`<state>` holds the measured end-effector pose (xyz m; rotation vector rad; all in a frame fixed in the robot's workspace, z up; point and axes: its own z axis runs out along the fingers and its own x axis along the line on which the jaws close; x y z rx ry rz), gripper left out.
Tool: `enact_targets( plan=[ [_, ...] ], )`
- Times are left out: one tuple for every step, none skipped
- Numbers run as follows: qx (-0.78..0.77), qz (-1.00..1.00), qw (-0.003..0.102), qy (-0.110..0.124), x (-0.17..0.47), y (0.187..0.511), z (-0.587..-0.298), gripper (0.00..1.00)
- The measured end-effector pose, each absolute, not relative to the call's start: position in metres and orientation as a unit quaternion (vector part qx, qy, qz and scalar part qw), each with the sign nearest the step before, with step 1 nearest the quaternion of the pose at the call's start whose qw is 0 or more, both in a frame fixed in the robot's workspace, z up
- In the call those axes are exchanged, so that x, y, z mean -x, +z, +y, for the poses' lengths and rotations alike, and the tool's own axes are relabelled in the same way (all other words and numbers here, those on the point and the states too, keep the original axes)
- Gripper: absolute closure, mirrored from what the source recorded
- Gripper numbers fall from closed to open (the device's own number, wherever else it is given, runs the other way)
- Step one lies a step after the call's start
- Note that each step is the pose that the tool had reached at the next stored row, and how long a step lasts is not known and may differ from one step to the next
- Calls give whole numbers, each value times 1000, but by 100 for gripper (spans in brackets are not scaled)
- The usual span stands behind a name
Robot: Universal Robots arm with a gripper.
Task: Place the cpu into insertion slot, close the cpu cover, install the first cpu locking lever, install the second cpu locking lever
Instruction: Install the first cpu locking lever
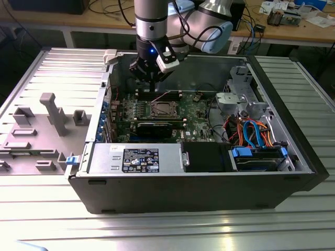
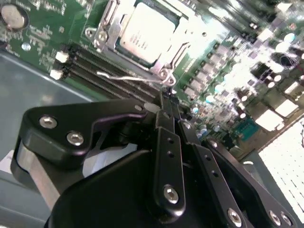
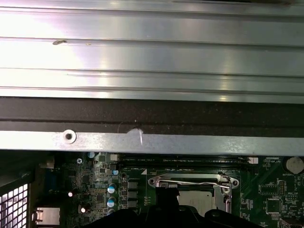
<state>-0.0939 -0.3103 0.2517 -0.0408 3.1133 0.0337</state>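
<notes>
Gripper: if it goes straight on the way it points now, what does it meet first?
Probably the thin wire lever lying beside the cpu, just beyond the gripper; depth is unclear.

Open black PC case (image 1: pixel 183 193) flat on a ribbed metal tabletop (image 1: pixel 157 230); silver PSU (image 1: pixel 136 158) along its front wall, blue-tabbed drive bay (image 1: pixel 259 157) further to the exterior view's right w/ orange + blue cables (image 1: pixel 250 130) just behind; green mobo (image 1: pixel 196 112) mid-case; coin batt (image 2: pixel 13 16) & black RAM slots (image 2: pixel 95 71) on it; grey plastic jig (image 1: pixel 52 112) outside the case, exterior view's left.
</notes>
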Motion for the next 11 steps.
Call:
enact_targets(
  plan=[
    [11, 999, 14, 41, 85, 246, -313, 89],
    [11, 999, 14, 41, 84, 245, -313, 89],
    [11, 999, 14, 41, 83, 245, -313, 89],
    [11, 999, 14, 41, 82, 244, -313, 89],
    [11, 999, 14, 41, 81, 244, -313, 89],
    [11, 999, 14, 41, 80, 242, -313, 89],
    [11, 999, 14, 40, 80, 241, -313, 89],
    [11, 999, 14, 40, 80, 240, -313, 89],
    [12, 999, 14, 40, 80, 238, -313, 89],
    [15, 999, 14, 39, 79, 237, -313, 89],
    [16, 999, 14, 39, 78, 236, -312, 89]
  ],
)
